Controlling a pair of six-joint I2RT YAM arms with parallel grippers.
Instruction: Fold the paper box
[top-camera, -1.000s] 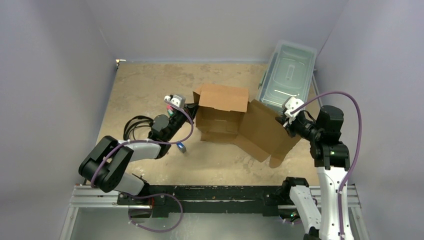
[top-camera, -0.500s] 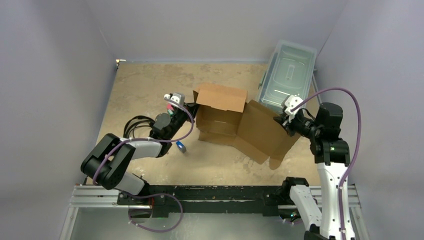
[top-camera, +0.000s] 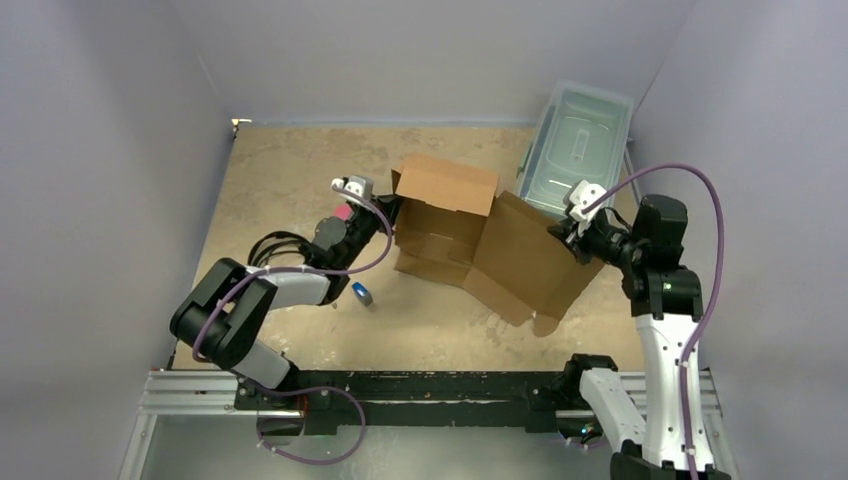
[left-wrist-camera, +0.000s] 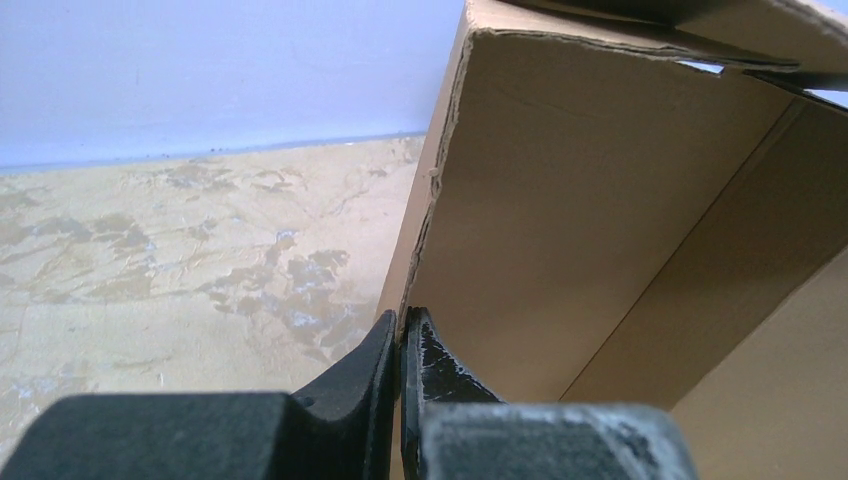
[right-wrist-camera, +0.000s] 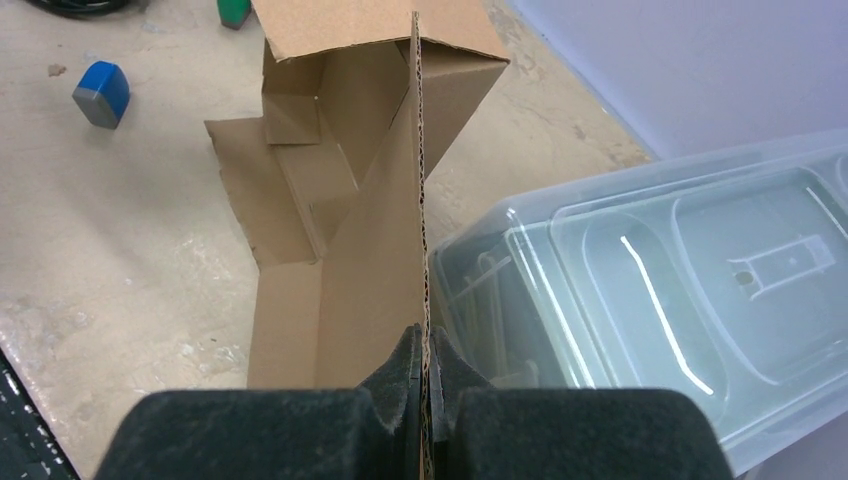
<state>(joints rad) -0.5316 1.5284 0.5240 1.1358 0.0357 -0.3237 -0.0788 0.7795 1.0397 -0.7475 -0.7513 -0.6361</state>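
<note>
The paper box (top-camera: 470, 240) is brown corrugated cardboard, half formed, standing mid-table with walls up on the left and a large panel sloping down to the right. My left gripper (top-camera: 385, 208) is shut on the box's left wall edge (left-wrist-camera: 425, 230); the jaws pinch the cardboard (left-wrist-camera: 402, 335). My right gripper (top-camera: 562, 232) is shut on the top edge of the large right panel (right-wrist-camera: 380, 260), with the cardboard edge-on between the jaws (right-wrist-camera: 425, 345). The box's inner flaps (right-wrist-camera: 300, 170) show in the right wrist view.
A clear plastic lidded bin (top-camera: 575, 150) stands at the back right, right behind the raised panel; it also shows in the right wrist view (right-wrist-camera: 680, 290). A small blue block (top-camera: 361, 293) lies on the table near the left arm. Pale grey walls enclose the table.
Both grippers have moved only a little with the cardboard. The left wall stands more upright and the right panel is raised steeper.
</note>
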